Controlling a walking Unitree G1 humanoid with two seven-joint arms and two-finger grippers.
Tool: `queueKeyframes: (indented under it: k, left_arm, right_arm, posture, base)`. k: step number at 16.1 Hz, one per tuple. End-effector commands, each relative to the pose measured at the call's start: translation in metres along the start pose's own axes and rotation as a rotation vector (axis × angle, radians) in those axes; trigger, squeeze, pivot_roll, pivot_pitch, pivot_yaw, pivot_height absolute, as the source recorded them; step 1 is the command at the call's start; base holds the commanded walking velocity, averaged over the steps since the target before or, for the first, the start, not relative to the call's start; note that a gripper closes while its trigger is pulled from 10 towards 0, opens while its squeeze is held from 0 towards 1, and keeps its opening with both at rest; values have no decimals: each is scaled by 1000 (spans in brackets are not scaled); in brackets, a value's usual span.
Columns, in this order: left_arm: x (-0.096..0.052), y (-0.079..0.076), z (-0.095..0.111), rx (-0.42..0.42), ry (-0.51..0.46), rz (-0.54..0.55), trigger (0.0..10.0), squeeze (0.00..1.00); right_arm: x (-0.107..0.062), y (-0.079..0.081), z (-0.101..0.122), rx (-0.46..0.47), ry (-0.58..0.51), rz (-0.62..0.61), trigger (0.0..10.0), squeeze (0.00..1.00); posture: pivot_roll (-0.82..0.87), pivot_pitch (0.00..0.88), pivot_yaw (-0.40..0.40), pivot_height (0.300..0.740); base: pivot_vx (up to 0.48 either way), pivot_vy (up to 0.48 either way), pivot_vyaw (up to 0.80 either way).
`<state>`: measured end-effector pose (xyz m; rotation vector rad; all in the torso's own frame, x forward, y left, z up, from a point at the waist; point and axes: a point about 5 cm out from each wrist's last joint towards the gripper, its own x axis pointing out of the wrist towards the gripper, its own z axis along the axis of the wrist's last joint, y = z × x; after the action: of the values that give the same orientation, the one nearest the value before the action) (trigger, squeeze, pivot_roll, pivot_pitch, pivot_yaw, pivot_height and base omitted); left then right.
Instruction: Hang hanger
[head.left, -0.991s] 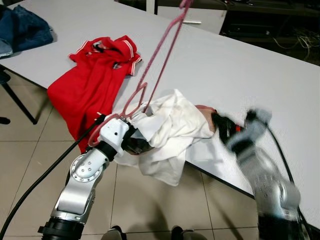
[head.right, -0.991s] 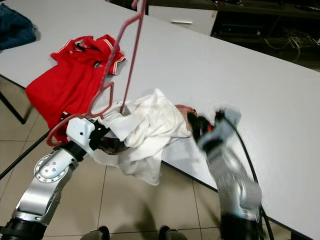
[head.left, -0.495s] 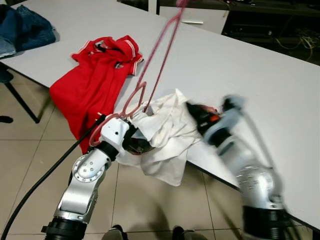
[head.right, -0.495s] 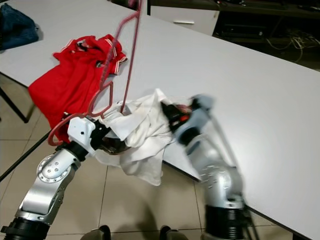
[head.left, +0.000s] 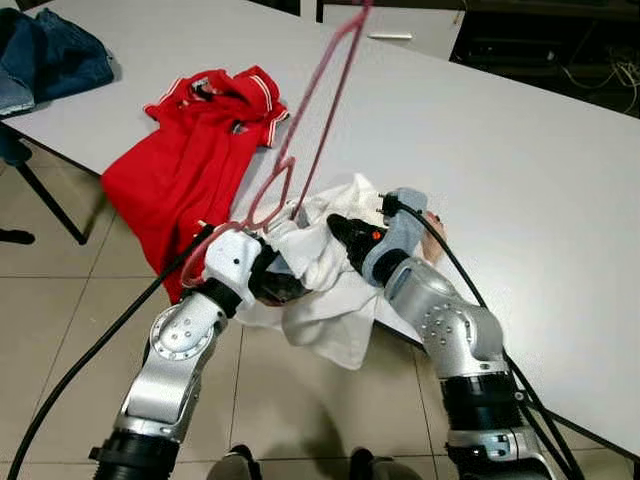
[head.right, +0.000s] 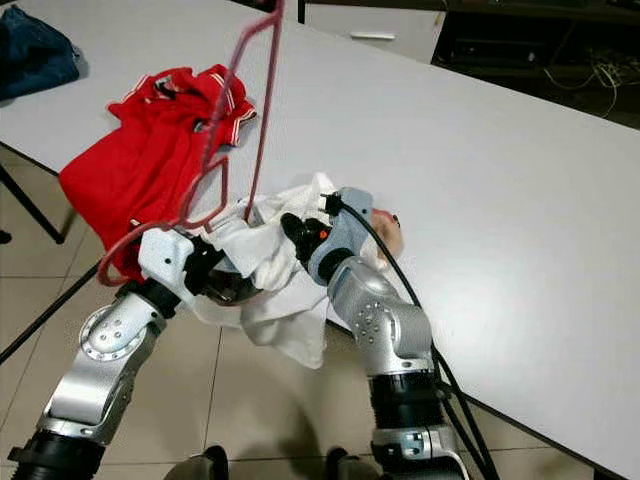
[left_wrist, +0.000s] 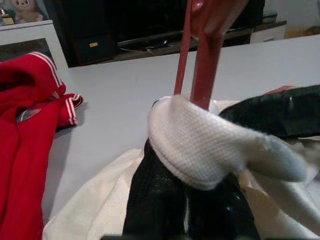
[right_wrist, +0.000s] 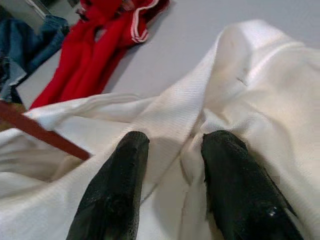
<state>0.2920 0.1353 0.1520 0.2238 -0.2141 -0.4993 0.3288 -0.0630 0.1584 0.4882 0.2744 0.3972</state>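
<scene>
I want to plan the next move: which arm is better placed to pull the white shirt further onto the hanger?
The right. The right gripper is open on the white shirt, while the left gripper already holds the red hanger.

Glossy red plastic hanger (head.left: 318, 110), white woven-cloth shirt (head.left: 330, 275)

Red hanger (head.left: 305, 130), white shirt (head.left: 325, 270), red white-striped shirt (head.left: 185, 160).
</scene>
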Motion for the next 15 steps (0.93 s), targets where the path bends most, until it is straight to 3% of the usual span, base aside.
queueKeyframes:
  k: [1, 5, 10, 13, 15]
  left_arm:
    - [-14, -1, -28, -36, 139, 16, 10000, 0]
    - [-21, 2, -36, -33, 182, 12, 10000, 0]
    - [-17, 5, -37, -27, 188, -10, 10000, 0]
    - [-14, 4, -34, -26, 179, -16, 10000, 0]
    - [-16, 6, -36, -23, 181, -19, 10000, 0]
  right_arm:
    - [0, -8, -5, -24, 16, -58, 10000, 0]
    - [-6, -28, 2, 10, -12, -147, 10000, 0]
    - [-8, 3, -7, 144, 60, 112, 10000, 0]
    - [-5, 7, -7, 172, 69, 124, 10000, 0]
    - [-3, -1, -8, 198, 77, 66, 10000, 102]
  posture:
    - [74, 224, -10, 740]
    - [73, 217, 3, 740]
    - [62, 202, 13, 740]
    - [62, 202, 13, 740]
    - [69, 188, 20, 740]
  base:
    - [0, 0, 0]
    - [0, 0, 0]
    - [0, 0, 0]
    - [0, 0, 0]
    - [0, 0, 0]
